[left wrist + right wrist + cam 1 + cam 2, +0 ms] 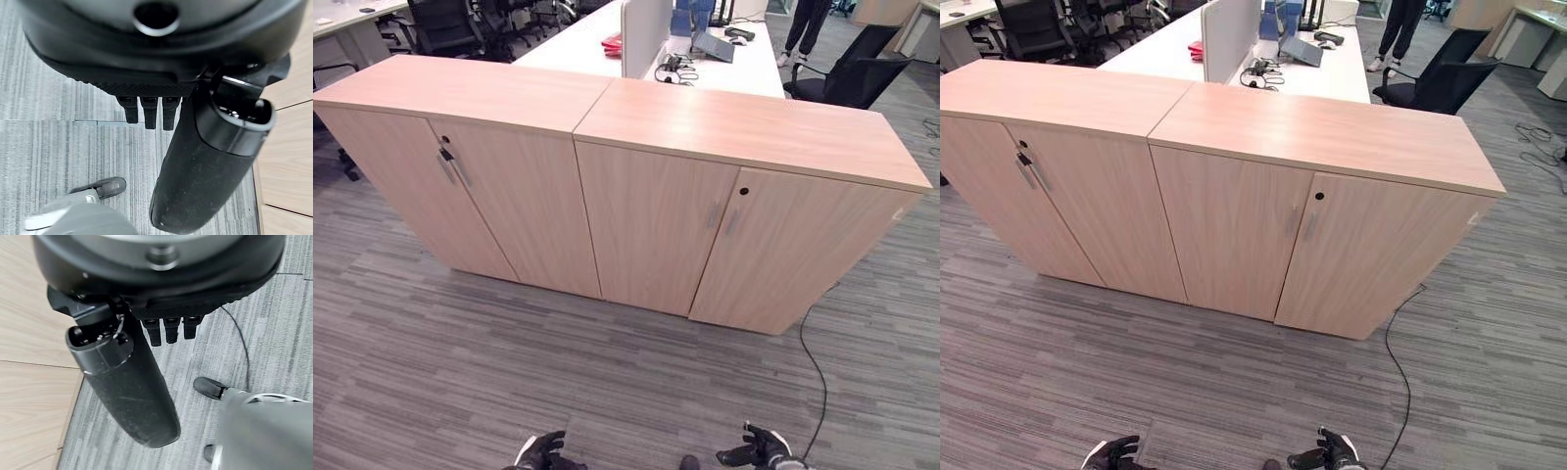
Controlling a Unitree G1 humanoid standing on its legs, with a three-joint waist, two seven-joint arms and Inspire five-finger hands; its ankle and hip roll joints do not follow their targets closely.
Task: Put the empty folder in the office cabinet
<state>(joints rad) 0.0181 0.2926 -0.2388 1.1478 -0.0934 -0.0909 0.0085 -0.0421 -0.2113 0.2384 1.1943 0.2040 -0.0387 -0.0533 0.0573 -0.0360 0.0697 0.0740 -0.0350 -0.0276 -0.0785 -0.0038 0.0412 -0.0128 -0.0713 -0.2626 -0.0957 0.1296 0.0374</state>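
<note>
Two light wood office cabinets stand side by side ahead of me, the left cabinet [460, 98] and the right cabinet [734, 127]. All their doors are shut. Slim metal handles [720, 217] sit where the right cabinet's doors meet, and a key [445, 154] hangs in the left cabinet's lock. My left hand [543, 452] and right hand [759, 450] hang low over the grey carpet, well short of the doors. Both are open and hold nothing. In the wrist views the left hand [205, 161] and right hand [127, 382] show relaxed fingers, with cabinet wood [288, 147] beside them.
Behind the cabinets stretches a long white desk [568, 44] with a white divider [644, 34], a laptop [713, 45] and red items [612, 43]. Black office chairs [857, 73] stand around it, and a person's legs [803, 29] are at the far right. Striped grey carpet [607, 372] lies between me and the doors.
</note>
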